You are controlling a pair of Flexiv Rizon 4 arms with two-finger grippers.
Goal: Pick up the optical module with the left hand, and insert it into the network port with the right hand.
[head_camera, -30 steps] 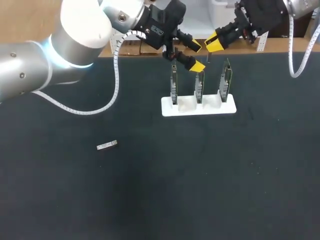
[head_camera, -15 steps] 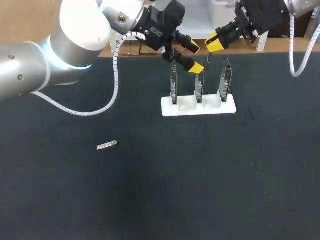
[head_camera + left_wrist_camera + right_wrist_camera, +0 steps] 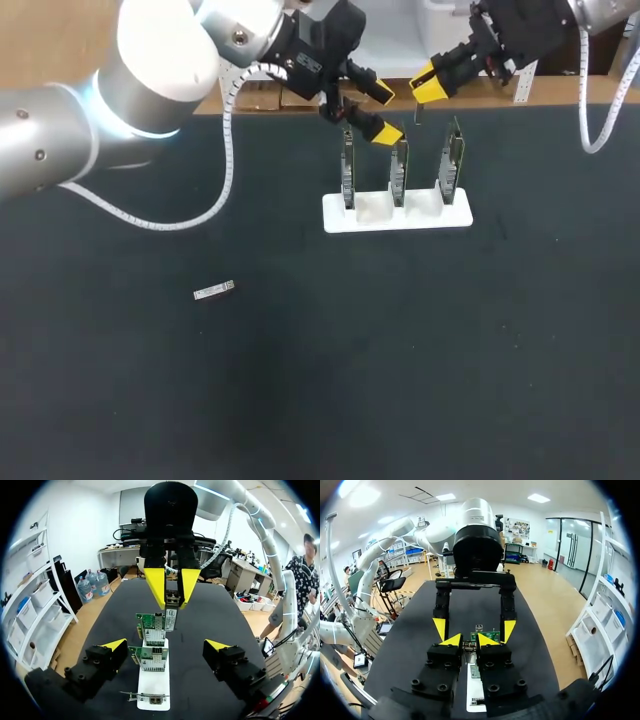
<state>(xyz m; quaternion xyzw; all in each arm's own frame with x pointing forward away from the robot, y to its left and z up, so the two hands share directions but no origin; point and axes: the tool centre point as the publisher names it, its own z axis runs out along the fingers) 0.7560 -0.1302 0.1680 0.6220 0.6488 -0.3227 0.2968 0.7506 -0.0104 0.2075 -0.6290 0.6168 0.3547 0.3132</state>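
Note:
A small silver optical module [image 3: 418,113] hangs from my right gripper [image 3: 428,90], which is shut on it above the white holder [image 3: 395,213] between the middle and right network cards. In the left wrist view that module [image 3: 170,619] sits between the right gripper's yellow fingers [image 3: 156,582], beside the farthest green card [image 3: 151,622]. My left gripper [image 3: 384,114] is open and holds nothing, just behind the left card [image 3: 348,175], its tips spread either side of the holder [image 3: 152,692]. A second module [image 3: 214,291] lies on the mat at the left.
The holder carries three upright network cards near the table's far edge. From the right wrist view my left gripper [image 3: 474,629] faces mine, close across the cards. Dark mat [image 3: 420,350] stretches in front of the holder.
My left gripper has drifted slightly to the left, still open. The right gripper and its module have hardly moved.

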